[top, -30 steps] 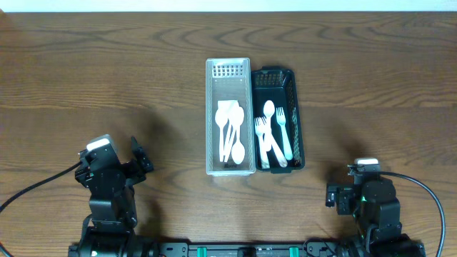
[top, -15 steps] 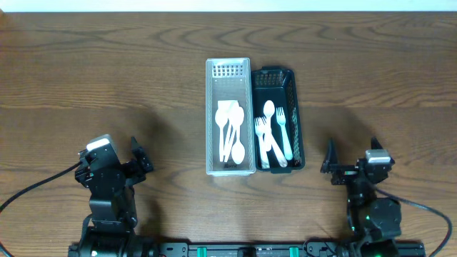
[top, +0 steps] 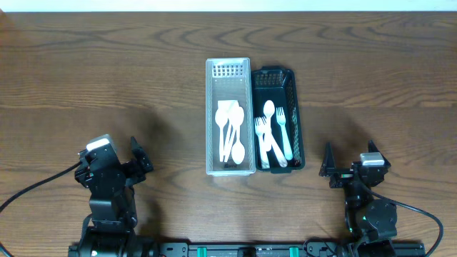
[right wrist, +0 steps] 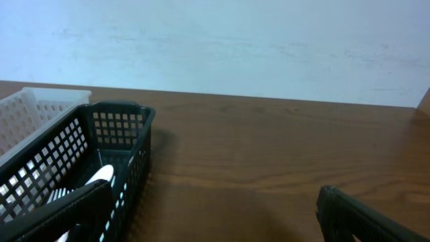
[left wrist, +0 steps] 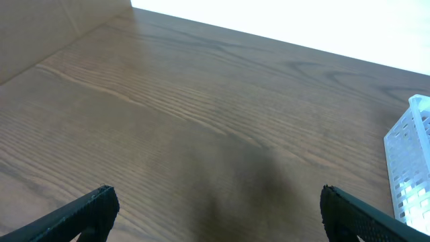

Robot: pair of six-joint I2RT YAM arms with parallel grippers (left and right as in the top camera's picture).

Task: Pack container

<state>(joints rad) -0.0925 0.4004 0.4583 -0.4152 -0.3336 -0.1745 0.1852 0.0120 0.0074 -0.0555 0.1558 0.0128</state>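
The left claw (top: 141, 158) is released, its fingers spread wide over bare worktop (top: 86, 78). Open wood runs ahead of it to the far edge and off to its left, and the white basket (top: 228, 70) lies ahead to its right. The right claw (top: 349, 154) is likewise released, with bare wood ahead and to its right. The black basket (top: 273, 76) sits ahead to its left, touching the white one. There are two baskets: the white holds overlapping spoons (top: 230, 132), roughly four; the black holds a lone spoon (top: 269, 108) and at least two forks (top: 281, 114).
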